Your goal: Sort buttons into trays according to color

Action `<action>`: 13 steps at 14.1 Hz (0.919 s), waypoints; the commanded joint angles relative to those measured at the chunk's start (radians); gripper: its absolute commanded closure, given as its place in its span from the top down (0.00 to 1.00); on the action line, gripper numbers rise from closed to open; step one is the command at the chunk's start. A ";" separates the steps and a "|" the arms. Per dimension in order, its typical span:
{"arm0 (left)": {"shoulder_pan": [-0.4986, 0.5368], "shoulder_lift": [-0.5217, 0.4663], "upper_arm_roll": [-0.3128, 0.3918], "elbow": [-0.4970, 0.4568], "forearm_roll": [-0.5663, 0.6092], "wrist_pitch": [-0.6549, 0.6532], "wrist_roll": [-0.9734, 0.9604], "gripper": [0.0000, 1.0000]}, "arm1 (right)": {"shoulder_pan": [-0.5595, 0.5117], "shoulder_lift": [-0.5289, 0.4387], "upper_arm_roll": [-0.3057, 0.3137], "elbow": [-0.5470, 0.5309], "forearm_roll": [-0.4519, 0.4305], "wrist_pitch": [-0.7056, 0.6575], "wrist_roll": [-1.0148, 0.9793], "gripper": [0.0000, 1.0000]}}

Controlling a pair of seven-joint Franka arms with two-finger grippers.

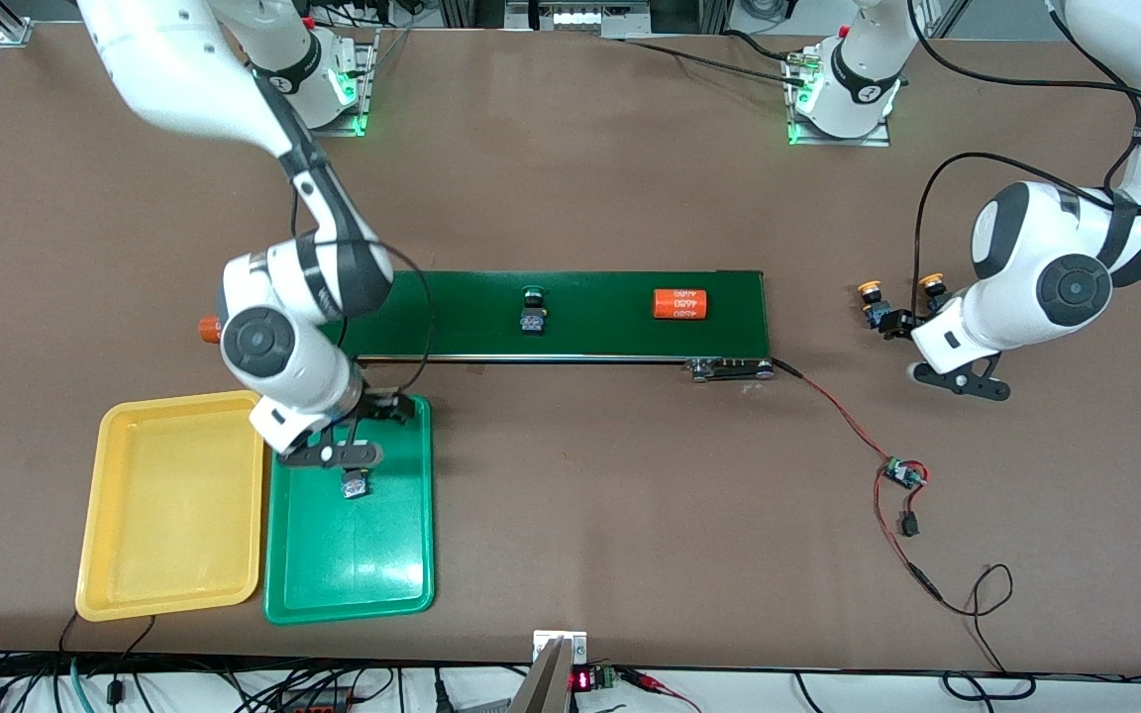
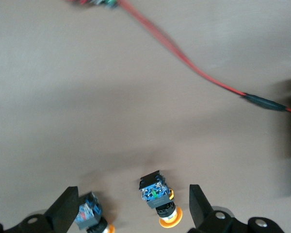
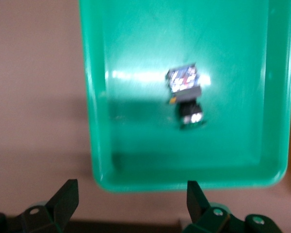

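Closest to the front camera lie the two trays, side by side at the right arm's end of the table: the yellow tray (image 1: 169, 505) and, touching its long edge, the green tray (image 1: 348, 564). A green-capped button (image 1: 355, 484) lies on its side in the green tray, in the half farther from the camera. The right gripper (image 1: 333, 455) hangs well above that button with its fingers spread wide and nothing between them; the right wrist view shows the button (image 3: 185, 96) resting free on the tray floor.

Farther back runs the dark-green conveyor belt (image 1: 580, 337). On it sit a second green-capped button (image 1: 532, 310) and, toward the left arm's end, an orange cylinder (image 1: 680, 303).

Off the belt's end, near the left arm, two yellow-capped buttons (image 1: 871, 302) (image 1: 931, 288) stand close together on the bare table. The left gripper (image 1: 957, 380) hovers by them, fingers fully apart and empty.
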 commanded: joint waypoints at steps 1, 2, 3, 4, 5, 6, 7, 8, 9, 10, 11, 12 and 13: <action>0.065 0.015 -0.009 -0.037 -0.023 0.014 -0.069 1.00 | 0.046 -0.195 -0.001 -0.233 0.006 0.010 0.099 0.99; 0.079 0.023 -0.009 -0.048 -0.030 0.022 -0.101 1.00 | 0.085 -0.224 -0.001 -0.259 0.006 0.009 0.149 0.99; 0.079 0.026 -0.009 -0.054 -0.064 0.027 -0.137 1.00 | 0.112 -0.235 -0.001 -0.267 0.006 0.006 0.201 0.99; 0.078 0.029 -0.009 -0.066 -0.104 0.028 -0.164 1.00 | 0.147 -0.238 -0.001 -0.267 0.006 0.004 0.260 0.99; 0.075 0.029 -0.009 -0.075 -0.125 0.041 -0.177 1.00 | 0.179 -0.237 -0.001 -0.267 0.006 0.010 0.307 0.99; 0.073 0.030 -0.009 -0.101 -0.127 0.077 -0.185 1.00 | 0.201 -0.231 -0.001 -0.265 0.006 0.016 0.340 0.99; 0.073 0.033 -0.008 -0.135 -0.127 0.126 -0.195 1.00 | 0.225 -0.226 -0.001 -0.265 0.006 0.036 0.357 0.99; 0.073 0.038 -0.008 -0.163 -0.127 0.166 -0.197 1.00 | 0.241 -0.218 -0.001 -0.265 0.006 0.047 0.369 0.99; 0.073 0.046 -0.008 -0.170 -0.127 0.179 -0.197 1.00 | 0.257 -0.208 -0.001 -0.262 0.006 0.052 0.390 0.99; 0.073 0.052 -0.008 -0.171 -0.127 0.179 -0.197 1.00 | 0.274 -0.196 -0.001 -0.262 0.006 0.062 0.412 0.99; 0.073 0.063 -0.008 -0.174 -0.127 0.179 -0.197 1.00 | 0.285 -0.188 -0.001 -0.264 0.006 0.079 0.438 0.99; 0.073 0.072 -0.008 -0.180 -0.127 0.179 -0.197 1.00 | 0.291 -0.171 -0.001 -0.264 0.006 0.096 0.452 0.99; 0.076 0.078 -0.008 -0.195 -0.127 0.180 -0.197 1.00 | 0.299 -0.159 -0.001 -0.262 0.006 0.114 0.455 0.99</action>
